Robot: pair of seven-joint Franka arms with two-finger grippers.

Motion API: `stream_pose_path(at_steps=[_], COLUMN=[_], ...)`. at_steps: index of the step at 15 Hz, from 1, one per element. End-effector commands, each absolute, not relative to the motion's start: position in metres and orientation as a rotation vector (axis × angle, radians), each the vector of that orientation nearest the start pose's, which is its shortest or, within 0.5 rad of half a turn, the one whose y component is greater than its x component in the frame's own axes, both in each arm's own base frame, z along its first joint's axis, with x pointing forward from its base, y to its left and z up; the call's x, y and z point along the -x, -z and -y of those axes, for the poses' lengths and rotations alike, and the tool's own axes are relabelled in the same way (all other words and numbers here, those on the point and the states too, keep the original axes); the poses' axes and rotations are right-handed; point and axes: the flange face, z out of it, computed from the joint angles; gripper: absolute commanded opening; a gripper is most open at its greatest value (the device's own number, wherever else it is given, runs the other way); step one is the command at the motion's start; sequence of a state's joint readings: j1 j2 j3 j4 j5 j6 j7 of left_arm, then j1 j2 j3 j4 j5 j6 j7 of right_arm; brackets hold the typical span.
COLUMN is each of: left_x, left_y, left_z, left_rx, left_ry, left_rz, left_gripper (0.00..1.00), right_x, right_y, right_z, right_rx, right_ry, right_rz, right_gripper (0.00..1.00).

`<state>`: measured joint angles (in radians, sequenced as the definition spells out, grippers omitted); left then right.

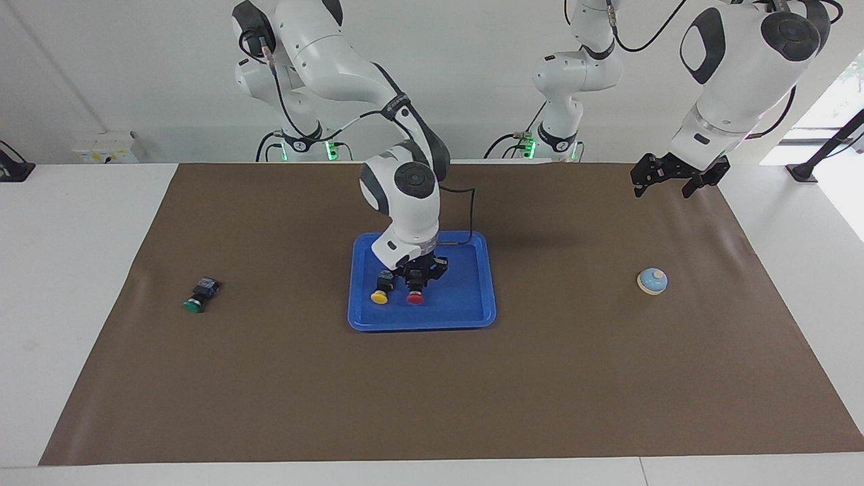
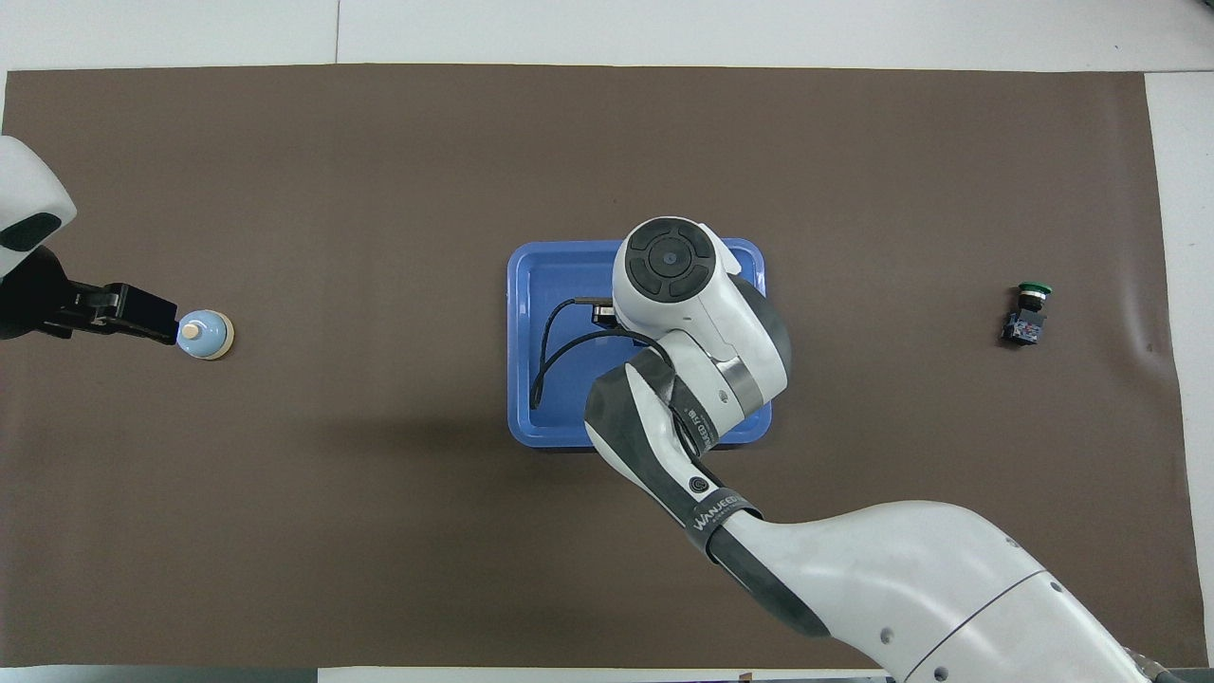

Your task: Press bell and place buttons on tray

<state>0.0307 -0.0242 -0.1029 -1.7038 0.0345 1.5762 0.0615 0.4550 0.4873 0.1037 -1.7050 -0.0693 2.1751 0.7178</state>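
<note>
**Two buttons at the tray, one on the mat**

Two of the three buttons are at the blue tray (image 1: 472, 312) as I watch. My right end effector (image 1: 420, 273) is down inside the tray, clenched on the black body of the red button (image 1: 415, 298), whose cap points away from the robots. I cannot tell whether the button touches the tray floor. The yellow button (image 1: 381, 294) lies in the tray just beside it, toward the right arm's end of the table. From overhead the right arm's wrist covers both, so I read them from the facing view only.

The green button (image 1: 196, 300) lies on its side on the brown mat (image 1: 432, 391), well apart from the tray, toward the right arm's end of the table.

My left end effector (image 1: 661, 181) hangs in the air with its fingers spread, gripping nothing, while the arm waits. The light-blue bell (image 1: 652, 281) sits on the mat toward the left arm's end of the table, well apart from the tray.
</note>
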Motion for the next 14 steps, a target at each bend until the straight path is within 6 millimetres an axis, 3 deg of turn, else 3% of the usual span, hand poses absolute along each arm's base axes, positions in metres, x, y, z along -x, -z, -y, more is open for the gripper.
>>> stream_pose_path(at_steps=[1, 2, 3, 5, 8, 10, 12, 14], left_x=[-0.538, -0.538, -0.538, -0.538, -0.538, -0.538, -0.538, -0.538], left_y=[-0.579, -0.579, -0.579, -0.579, -0.579, -0.579, -0.579, -0.579], left_z=[0.036, 0.036, 0.036, 0.036, 0.037, 0.036, 0.036, 0.036], left_rx=[3.092, 3.092, 3.092, 3.092, 3.091, 3.092, 3.092, 3.092], left_ry=[-0.168, -0.168, -0.168, -0.168, -0.168, -0.168, -0.168, -0.168], left_rz=[-0.195, -0.195, -0.195, -0.195, -0.197, -0.195, -0.195, -0.195], left_gripper=[1.0, 1.0, 1.0, 1.0, 1.0, 1.0, 1.0, 1.0], right_x=[-0.561, -0.561, -0.561, -0.561, -0.576, -0.589, -0.605, -0.617], right_y=[-0.315, -0.316, -0.317, -0.322, -0.362, -0.393, -0.419, -0.431], right_z=[-0.341, -0.34, -0.34, -0.337, -0.305, -0.265, -0.202, -0.139], right_rx=[3.15, 3.151, 3.154, 3.172, 3.162, 3.161, 3.179, 3.195], right_ry=[0.014, 0.008, 0.001, -0.037, -0.007, 0.012, 0.011, 0.006], right_rz=[-0.301, -0.334, -0.342, -0.377, -0.439, -0.45, -0.356, -0.237], right_gripper=[0.0, 0.78, 1.0, 1.0, 1.0, 1.0, 1.0, 1.0])
